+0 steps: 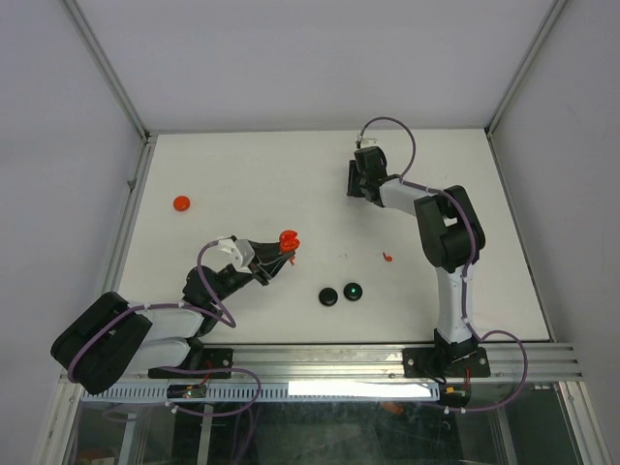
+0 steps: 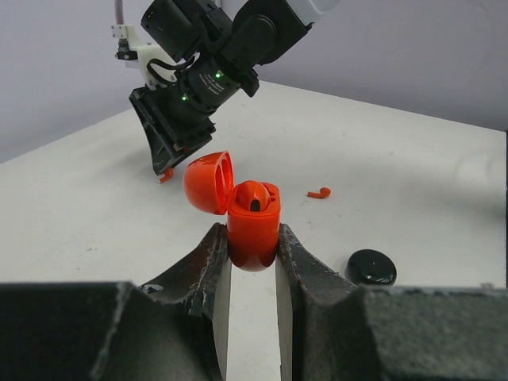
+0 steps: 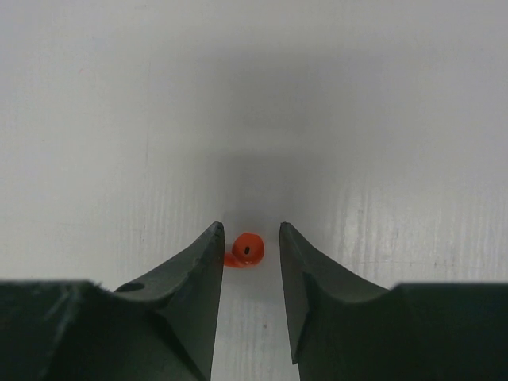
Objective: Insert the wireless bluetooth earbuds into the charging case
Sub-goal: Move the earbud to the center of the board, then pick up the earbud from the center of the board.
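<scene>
The left gripper (image 2: 252, 232) is clamped on the open red charging case (image 2: 254, 226), its lid (image 2: 208, 184) tipped back. Beyond the case, a red earbud (image 3: 248, 249) lies on the table (image 3: 119, 119) between the jaws of the right gripper (image 3: 249, 228), which are narrowly apart. The earbud looks light, hard and slippery; better to grip its round body squarely.

Built from black joint housings and white link shells: left arm (image 1: 160, 334), right arm (image 1: 448, 237). Wired with lilac cables (image 1: 395, 121). Tipped with tapered matte-black left pincer (image 2: 250, 230) and right pincer (image 3: 250, 228). Dotted with green lights (image 2: 216, 76) at right wrist.
</scene>
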Available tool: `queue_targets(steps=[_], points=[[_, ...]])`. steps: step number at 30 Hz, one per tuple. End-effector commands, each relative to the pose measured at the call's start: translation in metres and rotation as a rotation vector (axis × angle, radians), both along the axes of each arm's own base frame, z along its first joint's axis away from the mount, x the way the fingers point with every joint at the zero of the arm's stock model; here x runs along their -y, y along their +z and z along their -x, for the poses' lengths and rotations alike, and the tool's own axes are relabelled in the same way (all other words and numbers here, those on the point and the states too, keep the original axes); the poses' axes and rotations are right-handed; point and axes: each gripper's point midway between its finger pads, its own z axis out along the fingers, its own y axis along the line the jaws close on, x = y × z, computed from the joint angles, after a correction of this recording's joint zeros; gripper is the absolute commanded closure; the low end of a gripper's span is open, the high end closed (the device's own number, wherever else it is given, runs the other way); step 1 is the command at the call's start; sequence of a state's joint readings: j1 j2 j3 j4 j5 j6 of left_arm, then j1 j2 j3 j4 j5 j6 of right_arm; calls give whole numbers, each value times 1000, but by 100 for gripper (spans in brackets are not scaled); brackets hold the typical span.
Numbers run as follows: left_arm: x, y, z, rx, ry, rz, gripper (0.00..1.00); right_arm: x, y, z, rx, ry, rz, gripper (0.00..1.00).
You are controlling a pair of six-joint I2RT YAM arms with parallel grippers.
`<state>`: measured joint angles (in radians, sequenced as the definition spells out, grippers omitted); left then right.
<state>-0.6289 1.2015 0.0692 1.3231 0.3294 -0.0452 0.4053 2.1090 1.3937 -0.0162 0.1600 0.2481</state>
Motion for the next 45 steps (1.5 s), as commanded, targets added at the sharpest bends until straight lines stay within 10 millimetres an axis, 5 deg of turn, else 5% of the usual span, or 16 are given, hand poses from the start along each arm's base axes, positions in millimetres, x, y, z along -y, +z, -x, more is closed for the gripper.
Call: queue_targets(steps=[1,14,29,45], points=[[-2,10,3,53,4,15,100,-4,8,-8,0,-2,-10,65],[-2,12,4,56,-2,18,100,-10,-12,28,-134,158,117,74],[-3,17,7,70,-7,23,100,-18,-13,139,-234,437,261,72],[-2,14,7,63,-9,17,100,-17,-4,156,-252,410,297,59]])
